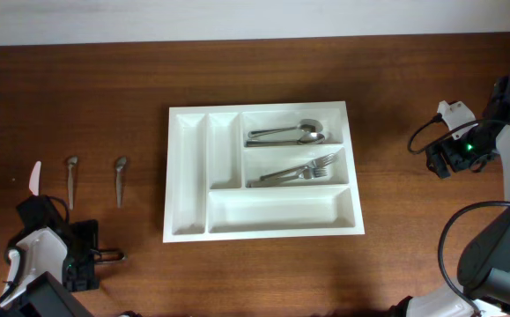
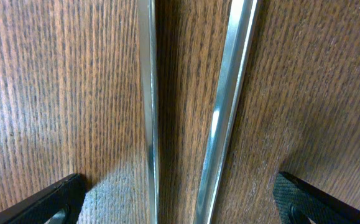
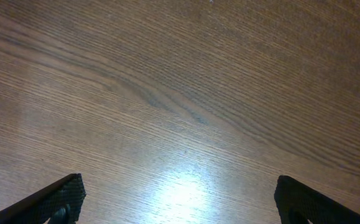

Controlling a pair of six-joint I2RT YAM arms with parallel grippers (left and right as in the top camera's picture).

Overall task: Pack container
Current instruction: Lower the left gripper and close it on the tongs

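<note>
Container (image 1: 281, 211) sits mid-table, a white tray with its long axis left-right in the overhead view. Its near wide compartment is bare, and so are the two narrow upright ones on its left side.

Nearest the robot, the left gripper (image 2: 180, 208) is low at the near-left of the table (image 1: 413, 264). Its fingers are spread as wide as they go and grip nothing. Two metal strips (image 2: 220, 112) lie on the wood between the fingers, close side by side, touched by neither. Both strips are cut off at each end, so spoon, fork or knife can't be told.

The right gripper (image 3: 180, 205) is spread just as wide and is empty, with only bare wood below it. It sits off the tray's right side.

Farther out on the left lie one loose utensil (image 1: 71, 180) and a second utensil (image 1: 120, 179), well apart, long axes near-to-far. Whether these are the strips in the wrist view can't be told. A white sliver (image 1: 34, 176) beside them is too small to name.

Forks (image 1: 299, 172) are in the middle wide compartment and spoons (image 1: 285, 135) in the far one, all lying left-right.

Key relation: the container lies right of and beyond the left gripper. The left arm is clearly nearer the loose pieces, so the pick likely falls to it, followed by a carry to the right. The near-to-far handles already line up with the narrow compartments.
</note>
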